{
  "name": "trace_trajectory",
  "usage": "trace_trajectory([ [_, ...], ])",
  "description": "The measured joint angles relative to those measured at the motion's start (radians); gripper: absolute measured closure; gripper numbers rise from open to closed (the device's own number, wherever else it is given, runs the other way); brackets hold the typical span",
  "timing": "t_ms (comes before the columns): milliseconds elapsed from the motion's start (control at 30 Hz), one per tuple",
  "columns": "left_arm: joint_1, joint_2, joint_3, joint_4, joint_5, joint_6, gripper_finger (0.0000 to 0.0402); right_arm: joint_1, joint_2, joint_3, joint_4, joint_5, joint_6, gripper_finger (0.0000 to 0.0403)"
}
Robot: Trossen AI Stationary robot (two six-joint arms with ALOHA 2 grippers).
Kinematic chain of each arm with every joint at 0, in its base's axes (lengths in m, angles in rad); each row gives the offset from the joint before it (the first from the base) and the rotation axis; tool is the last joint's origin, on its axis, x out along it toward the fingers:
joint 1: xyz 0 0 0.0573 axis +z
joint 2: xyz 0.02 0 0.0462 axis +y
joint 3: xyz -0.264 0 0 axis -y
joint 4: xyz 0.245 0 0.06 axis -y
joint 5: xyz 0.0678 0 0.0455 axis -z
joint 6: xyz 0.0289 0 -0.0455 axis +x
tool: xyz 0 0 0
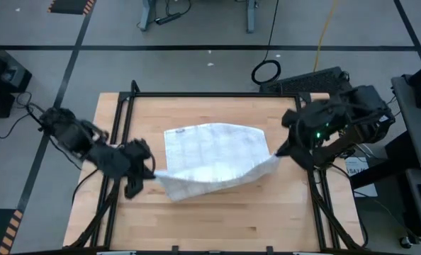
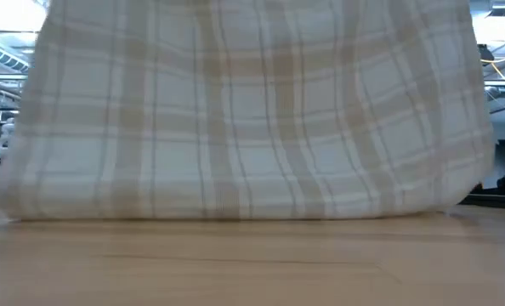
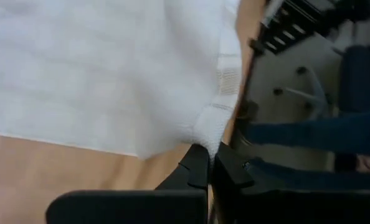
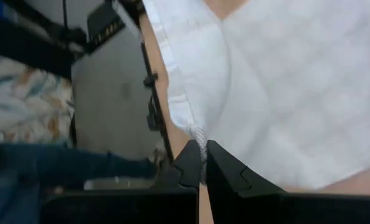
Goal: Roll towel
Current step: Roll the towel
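Observation:
The towel (image 1: 210, 152), white with a tan-grey check, lies across the middle of the wooden table (image 1: 217, 227). Its far part rests flat. Its near edge is raised at both corners and sags between them. In the low view the towel (image 2: 244, 110) fills the picture like a curtain, its lower fold on the tabletop. My left gripper (image 1: 152, 172) is shut on the near left corner. My right gripper (image 1: 276, 154) is shut on the near right corner. My left gripper (image 3: 208, 163) pinches the towel's near left corner (image 3: 207, 127) between its two fingers, slanting down from the table's left. The corner is bunched and lifted clear, and the cloth runs from it down onto the table. My right gripper (image 4: 203, 158) pinches the towel's near right corner (image 4: 196, 134) between its two fingers, slanting down from the table's right. The corner is gathered into small folds and lifted clear, and the cloth spreads away from it toward the table's middle.
A black frame rail (image 1: 122, 134) borders the table's left, far and right sides. Bare wood shows along the near edge (image 2: 252, 263). Cables and equipment (image 1: 267, 71) lie on the floor beyond the far edge.

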Motion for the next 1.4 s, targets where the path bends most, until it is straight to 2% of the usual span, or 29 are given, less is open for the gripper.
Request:
trace_trajectory([
  [167,-0.124,0.052,0.000,0.097,-0.031,-0.079,0.0398,0.101,-0.007,-0.042,0.000,-0.005,0.039,0.0401],
  [400,-0.224,0.103,0.000,0.186,-0.058,-0.147,0.0398,0.201,-0.006,-0.096,0.012,-0.069,0.116,0.0401],
  [500,-0.257,0.106,0.000,0.202,-0.048,-0.172,0.0398,0.241,-0.005,-0.123,0.082,-0.118,0.136,0.0401],
  [600,-0.306,0.092,0.000,0.237,-0.091,-0.173,0.0398,0.279,-0.005,-0.139,0.211,-0.126,0.129,0.0401],
  [767,-0.348,0.061,0.000,0.073,-0.209,-0.298,0.0398,0.294,-0.006,-0.192,0.325,-0.097,0.209,0.0401],
  [967,-0.351,0.048,0.000,-0.197,-0.285,-0.483,0.0398,0.294,-0.006,-0.295,0.337,-0.072,0.282,0.0401],
  [1167,-0.350,0.055,-0.014,-0.177,-0.348,-0.450,0.0398,0.324,-0.005,-0.399,0.411,-0.112,0.289,0.0401],
  [1233,-0.350,0.060,-0.014,-0.146,-0.348,-0.433,0.0398,0.327,-0.005,-0.416,0.413,-0.137,0.304,0.0401],
  [1400,-0.347,0.082,-0.014,-0.162,-0.365,-0.431,0.0398,0.319,-0.005,-0.422,0.362,-0.120,0.270,0.0401],
])
